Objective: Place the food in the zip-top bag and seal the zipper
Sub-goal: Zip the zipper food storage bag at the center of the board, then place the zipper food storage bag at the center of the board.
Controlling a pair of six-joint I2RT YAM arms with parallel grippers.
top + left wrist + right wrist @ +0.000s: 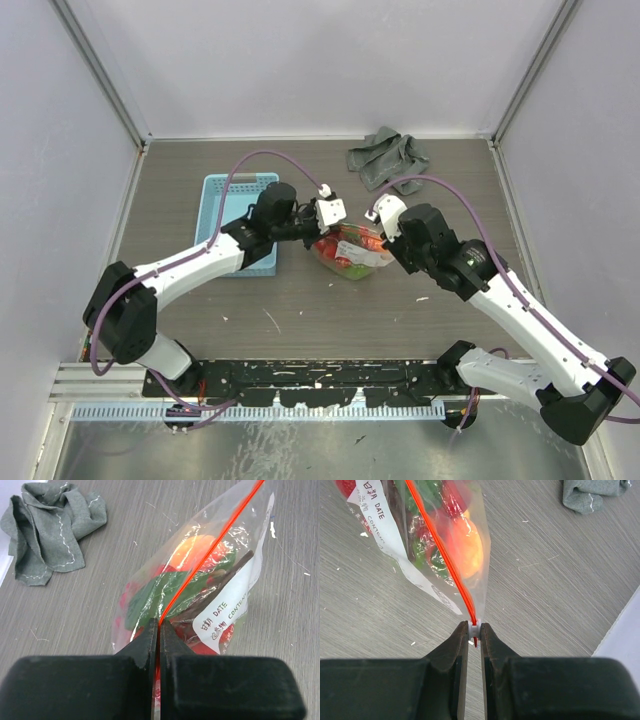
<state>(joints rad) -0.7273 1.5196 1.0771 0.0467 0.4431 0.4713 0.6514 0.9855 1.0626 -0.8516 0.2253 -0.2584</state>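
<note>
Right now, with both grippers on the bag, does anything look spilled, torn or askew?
Nothing stands out. The food is inside the zip-top bag, the left gripper and right gripper are both shut on the zipper, and no fruit lies loose. The grey cloth lies crumpled, apart from it.

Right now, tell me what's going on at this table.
Both arms are working on the zip-top bag, which already holds the toy fruits. The left gripper is shut on the red zipper near one end, and the right gripper pinches the other. The blue basket and grey cloth lie aside.
</note>
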